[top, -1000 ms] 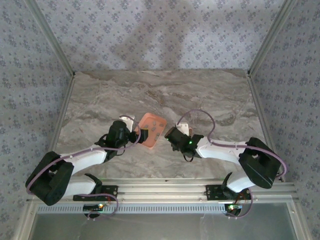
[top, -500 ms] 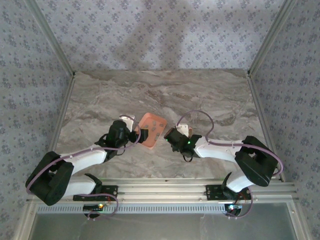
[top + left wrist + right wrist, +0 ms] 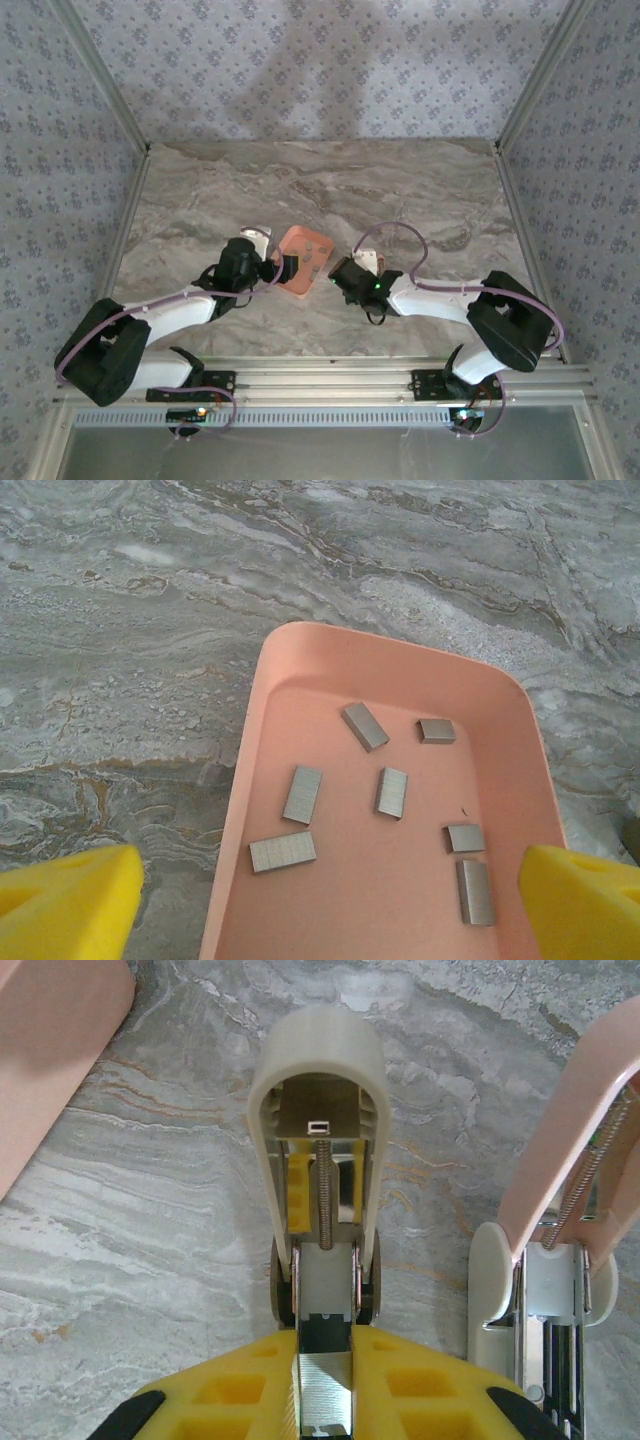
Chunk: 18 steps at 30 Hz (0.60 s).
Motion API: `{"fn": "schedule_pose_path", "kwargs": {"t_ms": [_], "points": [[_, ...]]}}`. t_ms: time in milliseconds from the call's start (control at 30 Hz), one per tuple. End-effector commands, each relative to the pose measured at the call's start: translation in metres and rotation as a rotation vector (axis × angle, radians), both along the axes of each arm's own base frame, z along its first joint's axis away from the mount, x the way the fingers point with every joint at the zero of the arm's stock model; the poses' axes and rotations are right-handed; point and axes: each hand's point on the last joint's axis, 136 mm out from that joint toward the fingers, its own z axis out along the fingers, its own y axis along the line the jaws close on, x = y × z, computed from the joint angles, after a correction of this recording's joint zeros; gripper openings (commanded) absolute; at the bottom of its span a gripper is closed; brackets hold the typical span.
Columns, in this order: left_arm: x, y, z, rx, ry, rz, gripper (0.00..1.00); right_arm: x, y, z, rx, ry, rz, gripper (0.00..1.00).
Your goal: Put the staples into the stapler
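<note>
The salmon-orange tray [image 3: 258, 695] holds several grey staples [image 3: 302, 794] lying loose. My left gripper [image 3: 330, 905] hangs open over the tray's near end, one yellow fingertip [image 3: 70, 900] on each side. In the top view the left gripper [image 3: 283, 268] is at the tray [image 3: 308, 252]. My right gripper [image 3: 325, 1345] is partly shut on the open stapler [image 3: 318, 1150]. The stapler's white lid is swung up, with the spring and metal channel bare. In the top view the right gripper [image 3: 342, 276] sits right of the tray.
A second pink and white stapler [image 3: 555, 1260] lies open just right of the first. The tray's corner [image 3: 50, 1040] is at the upper left of the right wrist view. Bare marble table [image 3: 320, 190] stretches behind both grippers, with patterned walls around it.
The right arm has shifted slightly at the elbow, its gripper staying in place. The left arm has hardly moved.
</note>
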Motion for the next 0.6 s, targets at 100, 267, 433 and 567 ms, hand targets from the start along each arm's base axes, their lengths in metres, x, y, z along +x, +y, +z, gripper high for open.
{"fn": "schedule_pose_path", "kwargs": {"t_ms": [100, 267, 433, 567], "points": [[0.006, -0.007, 0.012, -0.01, -0.031, -0.01, 0.96, -0.004, -0.007, -0.009, -0.02, 0.016, -0.025, 0.19], [0.006, -0.008, 0.013, -0.013, -0.033, -0.01, 0.96, -0.004, -0.007, -0.005, -0.02, 0.012, -0.028, 0.3], [0.005, -0.004, 0.014, -0.016, -0.025, 0.007, 0.96, 0.0, -0.001, 0.013, -0.005, -0.018, -0.008, 0.34], [0.003, -0.003, 0.018, -0.031, -0.022, 0.017, 0.96, -0.002, -0.002, 0.029, 0.018, -0.036, 0.003, 0.35]]}}
